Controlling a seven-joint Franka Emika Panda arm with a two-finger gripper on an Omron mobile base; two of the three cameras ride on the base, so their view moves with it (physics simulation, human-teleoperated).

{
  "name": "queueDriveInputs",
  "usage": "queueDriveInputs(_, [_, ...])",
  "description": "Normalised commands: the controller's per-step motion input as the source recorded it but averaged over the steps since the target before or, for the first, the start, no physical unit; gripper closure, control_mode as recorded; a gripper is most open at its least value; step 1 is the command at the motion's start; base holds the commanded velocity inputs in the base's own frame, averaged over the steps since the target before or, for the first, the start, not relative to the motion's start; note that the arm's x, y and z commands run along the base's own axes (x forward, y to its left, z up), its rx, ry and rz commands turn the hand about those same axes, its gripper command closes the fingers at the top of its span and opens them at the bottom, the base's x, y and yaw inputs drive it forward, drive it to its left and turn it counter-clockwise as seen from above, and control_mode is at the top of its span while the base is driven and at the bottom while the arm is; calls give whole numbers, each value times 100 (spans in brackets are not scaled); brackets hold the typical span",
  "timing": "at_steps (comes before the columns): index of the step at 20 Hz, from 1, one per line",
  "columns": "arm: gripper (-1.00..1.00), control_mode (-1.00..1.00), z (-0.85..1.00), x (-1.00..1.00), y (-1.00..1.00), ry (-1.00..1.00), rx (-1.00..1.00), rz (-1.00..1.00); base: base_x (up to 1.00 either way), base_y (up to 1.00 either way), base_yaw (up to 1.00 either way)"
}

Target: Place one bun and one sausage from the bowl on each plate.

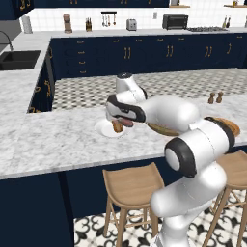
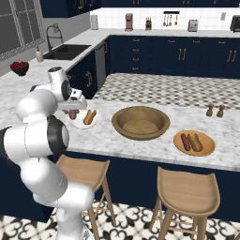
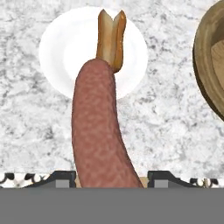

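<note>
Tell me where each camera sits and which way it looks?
Left base view: behind the arm's left, facing the counter; arm hides part of the white plate.
Right base view: behind its right; bowl, wooden plate.
Hand view: on the hand, looking down at the held sausage and the bun.
All share the white plate.

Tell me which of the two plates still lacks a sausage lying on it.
The white plate: only a bun lies on it, with its sausage held above in the gripper. The wooden plate already carries both.
</note>
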Motion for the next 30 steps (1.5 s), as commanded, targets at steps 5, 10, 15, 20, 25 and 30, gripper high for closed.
queueDriveInputs(5, [100,-100,0,12,90,-3,3,-31,0,0,0])
queueDriveInputs(10, [100,-100,-19,39,14,-1,5,-17,0,0,0])
queueDriveInputs(15, [100,-100,-29,48,-4,-4,6,-1,0,0,0])
queueDriveInputs(20, [100,-100,-47,56,0,-8,0,0,0,0,0])
queueDriveInputs(25, [100,-100,-30,45,0,-2,0,0,0,0,0])
queueDriveInputs(30, [100,-100,-27,32,0,0,0,0,0,0,0])
